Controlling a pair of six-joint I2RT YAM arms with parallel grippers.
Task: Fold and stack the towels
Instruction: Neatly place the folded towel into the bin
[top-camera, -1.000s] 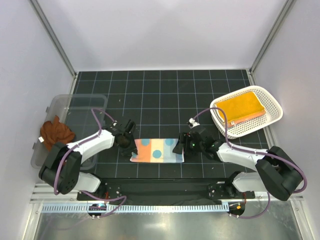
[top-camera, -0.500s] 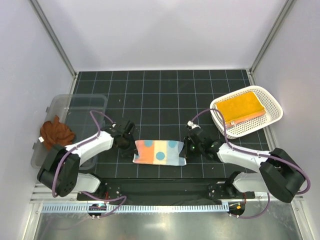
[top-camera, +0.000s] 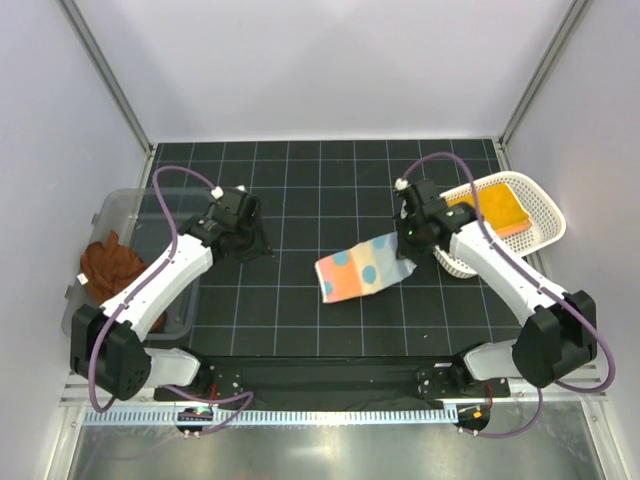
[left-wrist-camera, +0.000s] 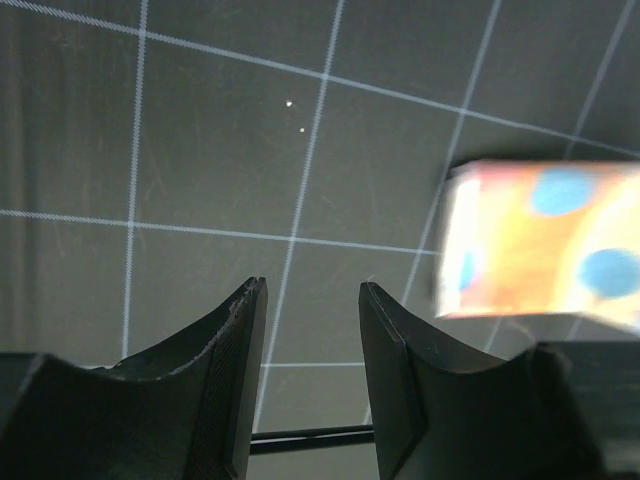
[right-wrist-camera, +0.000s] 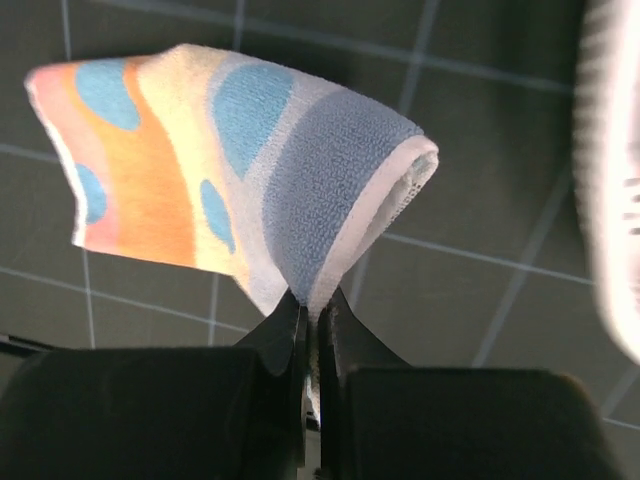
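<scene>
the right hand (right-wrist-camera: 313, 310) is clenched on the middle of one short edge of the folded polka-dot towel (top-camera: 362, 268), with the cloth's white-edged layers pinched between fingertips that nearly meet. the towel hangs out from that pinch just left of the white basket (top-camera: 545, 215), angled away from it over the dark worktop (top-camera: 320, 180). whether its far end touches the worktop cannot be told. inside the basket lies a folded yellow-orange towel (top-camera: 490, 208), which looks like the start of the stack. far across the worktop from the basket, a rust-brown towel (top-camera: 110, 262) sits crumpled in a clear bin (top-camera: 130, 205). the left hand (left-wrist-camera: 312, 290) is released, grasping nothing, and hovers on the far side of the polka-dot towel from the basket.

the likely next step is to carry the polka-dot towel over the basket's rim and onto the yellow-orange one. the main risk is the grip: a single pinch on the short edge holds everything, so the inner layers could slide out and the fold drop open. if the trailing end hangs low, it could catch on the basket's left rim and drag the light basket or peel the fold apart. a swinging cloth could also land skewed or half over the rim. the right forearm passes close above that rim and could nudge it.
</scene>
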